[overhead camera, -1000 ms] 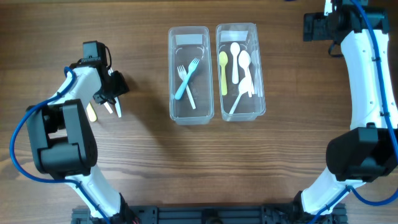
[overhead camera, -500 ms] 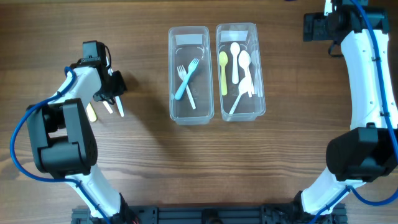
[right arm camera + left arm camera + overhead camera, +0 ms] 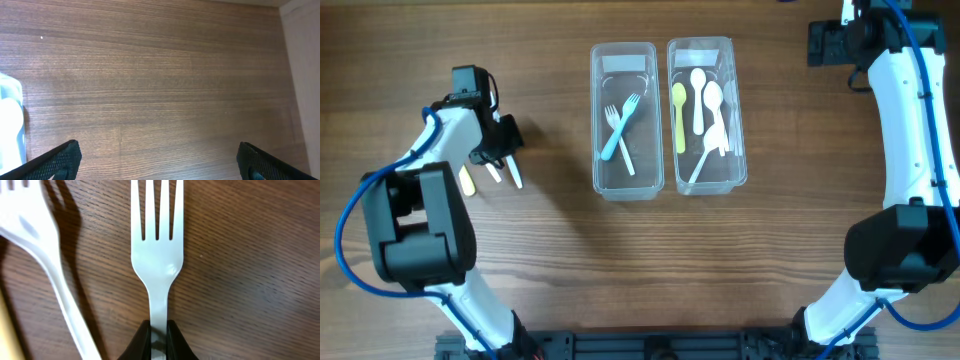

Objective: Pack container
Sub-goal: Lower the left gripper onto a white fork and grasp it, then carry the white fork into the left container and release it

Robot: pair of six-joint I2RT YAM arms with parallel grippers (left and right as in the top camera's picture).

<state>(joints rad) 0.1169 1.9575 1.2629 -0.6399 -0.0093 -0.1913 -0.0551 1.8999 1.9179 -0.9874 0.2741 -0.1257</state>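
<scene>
Firmly, our left gripper point(image 3: 158, 332) pinches the slim handle of a glossy white plastic fork point(image 3: 157, 255), its four tines pointing away over the dark wood-grain table point(image 3: 250, 255). Just beside it lie a second white fork point(image 3: 45, 265) and a yellow utensil point(image 3: 468, 181). Our left arm bends out well left of two clear rectangular tubs, the forks' container point(image 3: 595, 120) and the spoons' container point(image 3: 740, 120). Our right gripper point(image 3: 160, 165) hangs spread wide, empty, at the far right corner.
</scene>
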